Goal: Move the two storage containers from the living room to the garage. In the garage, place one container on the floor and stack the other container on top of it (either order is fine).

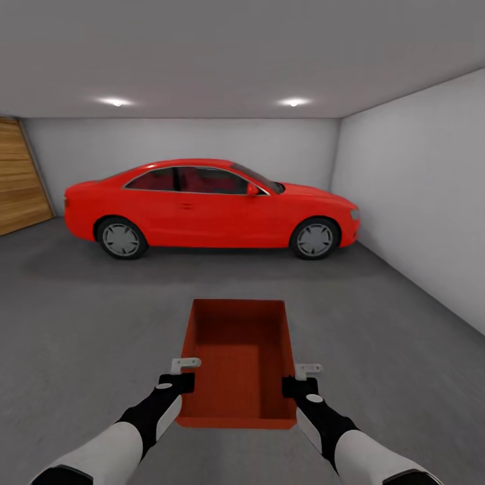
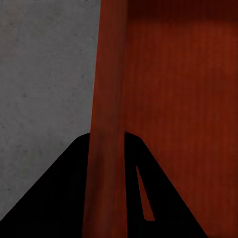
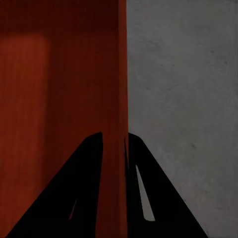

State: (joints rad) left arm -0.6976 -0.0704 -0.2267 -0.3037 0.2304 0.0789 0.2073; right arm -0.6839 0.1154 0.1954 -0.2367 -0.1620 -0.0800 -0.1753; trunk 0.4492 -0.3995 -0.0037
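One orange-red storage container (image 1: 239, 360) is in front of me in the garage, lidless and empty, its long side pointing away from me. My left gripper (image 1: 183, 377) is shut on its left wall, and my right gripper (image 1: 301, 380) is shut on its right wall. In the left wrist view, the left gripper (image 2: 106, 136) has its dark fingers on either side of the container wall (image 2: 106, 74). The right wrist view shows the right gripper (image 3: 115, 135) clamping the other wall (image 3: 121, 64) the same way. Dark grey concrete floor (image 1: 101, 323) lies beneath; I cannot tell whether the container touches it.
A red car (image 1: 209, 205) is parked across the far side of the garage. A wood-plank door (image 1: 20, 178) is at the far left. A pale grey wall (image 1: 417, 195) runs along the right. Open concrete floor stretches between me and the car.
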